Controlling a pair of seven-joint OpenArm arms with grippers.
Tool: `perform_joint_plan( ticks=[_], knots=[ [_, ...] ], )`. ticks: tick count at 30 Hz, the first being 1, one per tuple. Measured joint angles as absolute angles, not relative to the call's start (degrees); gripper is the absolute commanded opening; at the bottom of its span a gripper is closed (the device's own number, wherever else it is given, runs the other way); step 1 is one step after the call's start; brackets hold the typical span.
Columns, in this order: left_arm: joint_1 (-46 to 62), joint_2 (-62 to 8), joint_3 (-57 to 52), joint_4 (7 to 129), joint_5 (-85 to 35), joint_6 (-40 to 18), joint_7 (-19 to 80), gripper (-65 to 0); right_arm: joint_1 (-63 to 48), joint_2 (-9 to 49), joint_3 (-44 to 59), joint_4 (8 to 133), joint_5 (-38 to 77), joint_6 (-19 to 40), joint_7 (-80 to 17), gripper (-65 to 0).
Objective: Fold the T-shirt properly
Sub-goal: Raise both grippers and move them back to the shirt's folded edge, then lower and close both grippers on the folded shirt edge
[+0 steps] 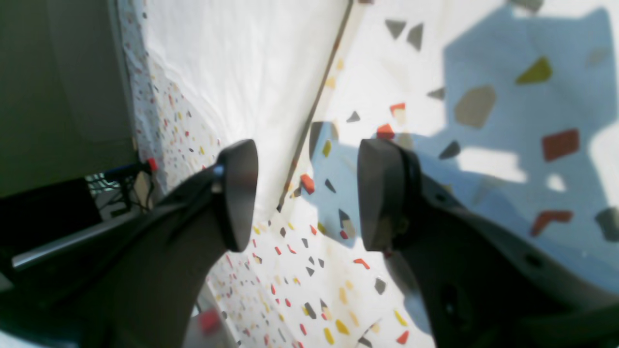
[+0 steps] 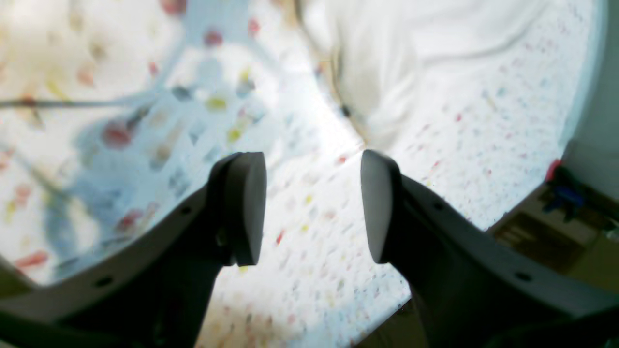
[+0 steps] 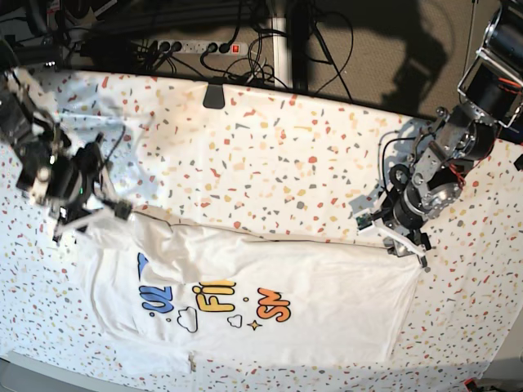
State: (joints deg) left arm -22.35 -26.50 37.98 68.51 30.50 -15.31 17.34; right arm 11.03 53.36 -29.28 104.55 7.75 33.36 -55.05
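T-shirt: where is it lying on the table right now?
In the base view the T-shirt lies print-up along the table's near edge, spread between the right gripper and the left gripper.

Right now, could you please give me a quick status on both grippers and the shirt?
Left gripper open, empty. Right gripper open, empty. T-shirt flat on table covering, print up, far edge folded over; nothing on it.

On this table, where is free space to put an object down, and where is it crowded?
The speckled white table covering is bare between the rear edge and the white printed cotton T-shirt, and at the front right corner. It is crowded near the left pincer and right pincer, both at the shirt's upper edge.
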Motion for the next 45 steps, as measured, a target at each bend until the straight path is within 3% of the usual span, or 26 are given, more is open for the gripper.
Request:
perform_joint_plan(
  ticks=[4, 7, 10, 19, 25, 31, 38, 42, 45],
  knots=[
    [-22.37, -26.52, 37.98, 68.51, 30.52, -15.22, 17.17, -33.0, 0.82, 54.92, -29.26, 111.63, -2.63, 28.05, -52.66, -35.5],
    [-22.39, -26.48, 38.0, 68.51, 30.55, -15.38, 17.1, -33.0, -3.55, 54.24, -29.47, 111.37, -11.27, 17.72, -43.48, -35.5],
    [-22.39, -26.5, 38.0, 68.51, 30.61, -15.27, 15.79, -33.0, -0.82, 53.15, -29.28, 107.35, -13.96, 10.37, -40.73, -35.5],
    [-22.39, -26.02, 38.0, 68.51, 30.79, -15.38, 14.06, -33.0, 6.39, 47.24, -29.3, 89.08, -13.96, 11.88, -35.99, -35.5],
    [-23.66, -25.89, 38.0, 65.52, 30.79, -15.42, 9.43, -33.0, 7.4, 44.99, -29.26, 88.77, -14.26, 12.27, -35.38, -35.5],
    [-30.92, -22.98, 37.89, 53.34, 34.09, -15.33, 5.93, -33.0, 7.44, 42.26, -29.26, 88.79, -14.33, 12.32, -37.32, -35.5],
    [-34.15, -19.14, 37.87, 44.8, 35.11, -15.14, 2.7, -33.3, 7.44, 41.56, -29.26, 88.73, -14.44, 18.31, -37.12, -35.5],
    [-34.22, -18.74, 37.87, 44.07, 35.18, -15.18, 1.41, -40.5, 8.75, 41.56, -29.26, 87.96, -14.39, 19.4, -35.94, -35.5],
    [-34.15, -18.57, 37.87, 44.05, 35.2, -15.18, 1.26, -42.3, 10.76, 40.91, -29.26, 85.19, -14.35, 19.59, -33.89, -35.5]
  ],
)
